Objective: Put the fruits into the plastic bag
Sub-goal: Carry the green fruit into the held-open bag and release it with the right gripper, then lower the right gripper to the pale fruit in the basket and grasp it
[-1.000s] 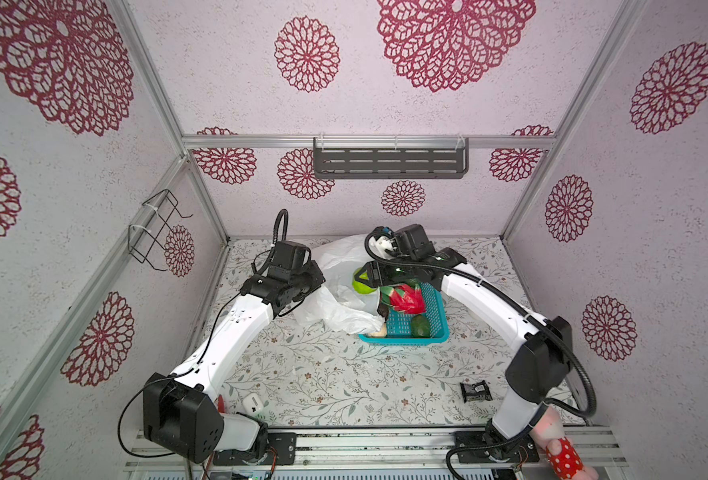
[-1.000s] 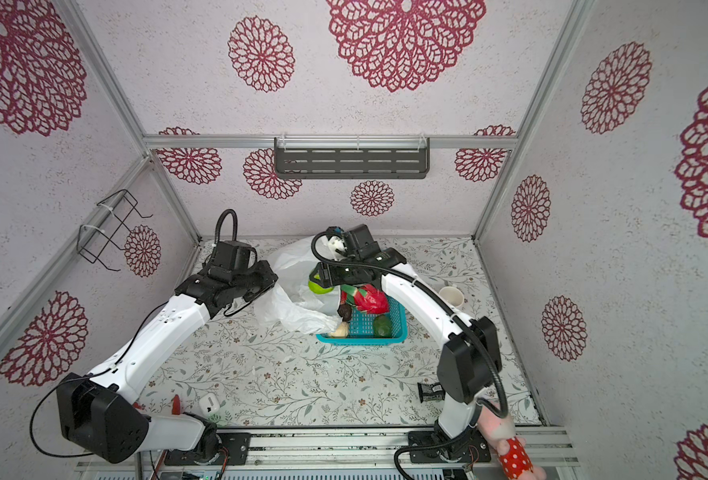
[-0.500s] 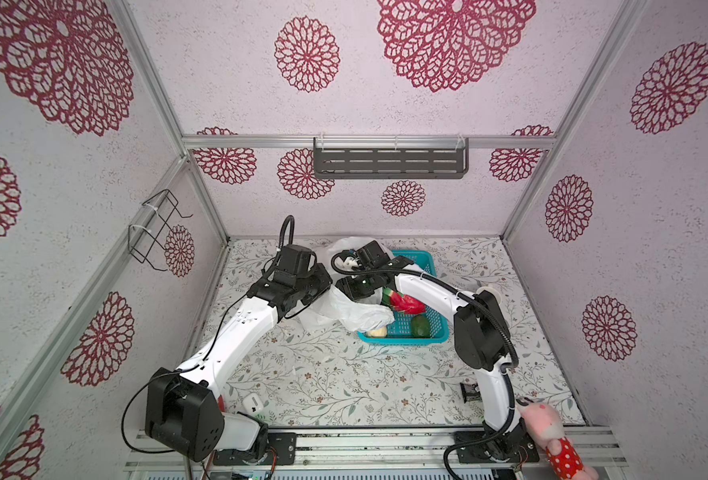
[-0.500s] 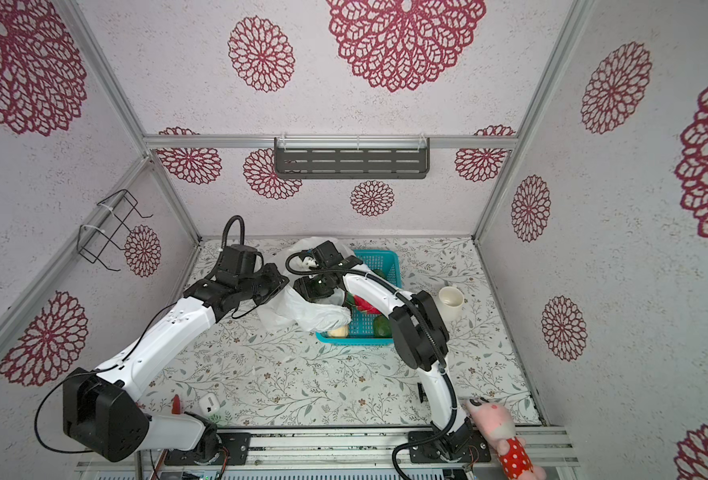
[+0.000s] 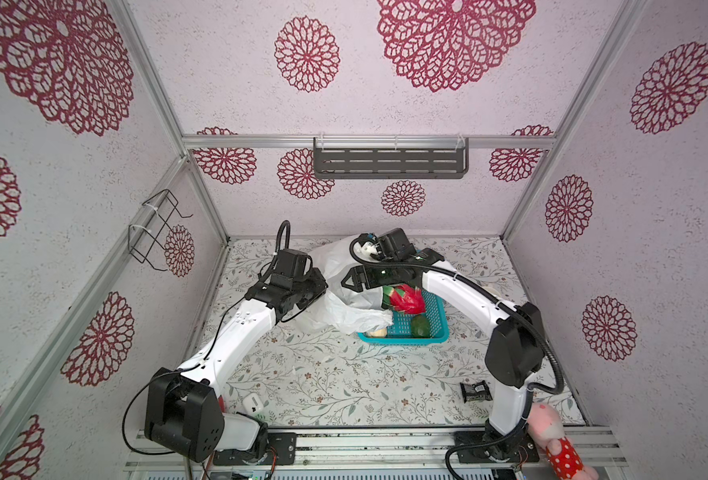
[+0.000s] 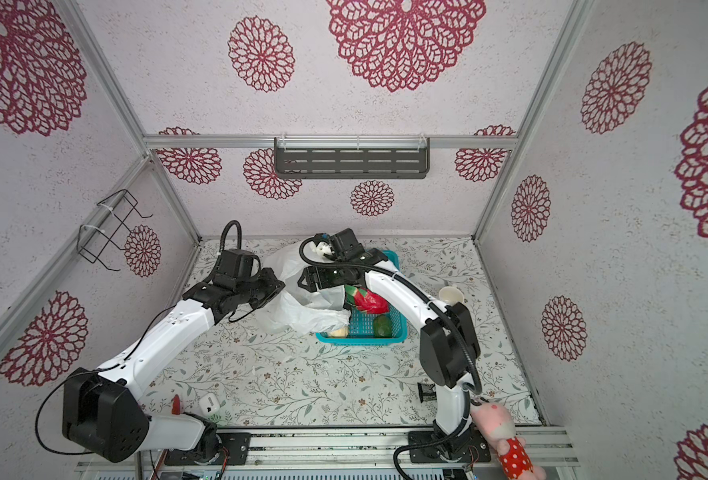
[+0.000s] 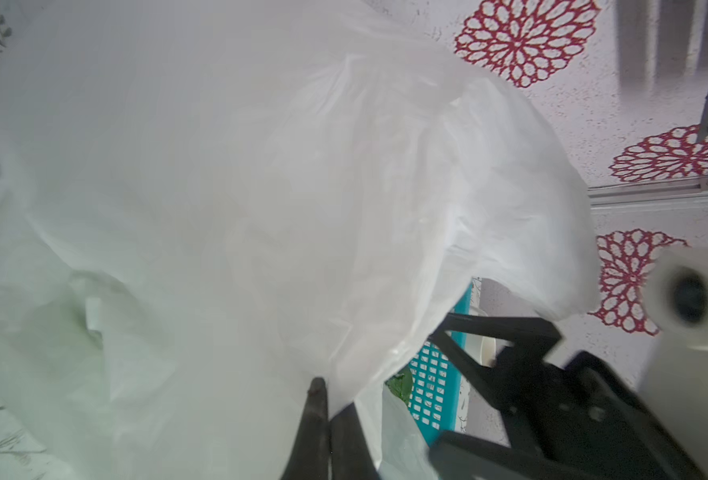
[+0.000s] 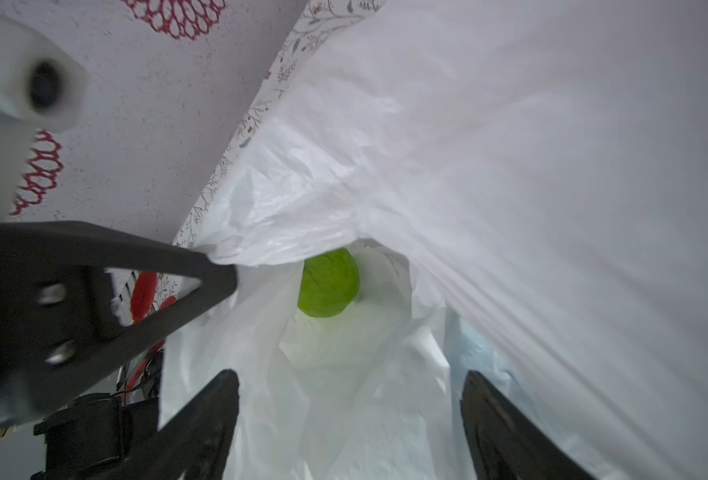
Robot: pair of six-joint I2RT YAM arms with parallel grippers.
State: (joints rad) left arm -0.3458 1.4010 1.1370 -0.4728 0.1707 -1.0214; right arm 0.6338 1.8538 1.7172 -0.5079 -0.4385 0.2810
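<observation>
Two white-and-black robot arms meet over one thin, crinkly, translucent white plastic bag [image 5: 339, 307] at the back of a floral-print table [image 5: 323, 374]. The left gripper [image 7: 329, 395] is clenched on the bag's rim; the right gripper [image 8: 350, 386] stands inside the bag's mouth with its fingers spread wide and nothing between them. Four fruits show: one small round green ball [image 8: 329, 282] lies deep inside the bag, beyond the right fingers, and three sit in one teal perforated plastic basket [image 5: 402, 338] — a red-pink dragon fruit with green tips [image 5: 406, 298], a dark green oval fruit [image 5: 420, 326] and a pale yellowish pear [image 5: 377, 332] half covered by bag film. The bag drapes over the basket's left rim, and the right arm crosses above the basket's far half. Around them: one paper cup [image 6: 452, 296] right of the basket, one small black packet [image 5: 474, 390], one white gadget [image 5: 252, 403] and one pink plush toy in a red dotted dress [image 5: 551, 436] at the front rail. The broadest open stretch of table lies in front of the basket — walls close in on three sides.
</observation>
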